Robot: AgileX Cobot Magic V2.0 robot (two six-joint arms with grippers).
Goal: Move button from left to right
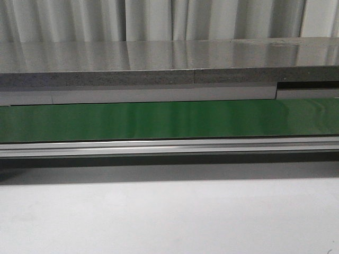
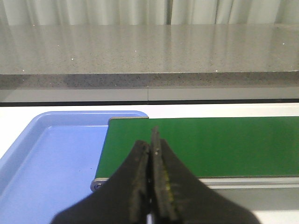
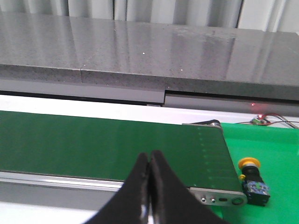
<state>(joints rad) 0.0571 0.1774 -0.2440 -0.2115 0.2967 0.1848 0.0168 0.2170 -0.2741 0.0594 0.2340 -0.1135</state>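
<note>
The button, with a yellow mushroom cap and a black body bearing blue-green marks, lies on a bright green mat just past the right end of the green conveyor belt; it shows only in the right wrist view. My right gripper is shut and empty, hanging over the belt's near rail, well to the left of the button. My left gripper is shut and empty over the belt's left end. Neither gripper shows in the front view.
A blue tray sits beside the belt's left end. A grey stone counter runs behind the belt. The belt's aluminium rail borders a white table. Red wires lie at the mat's far edge.
</note>
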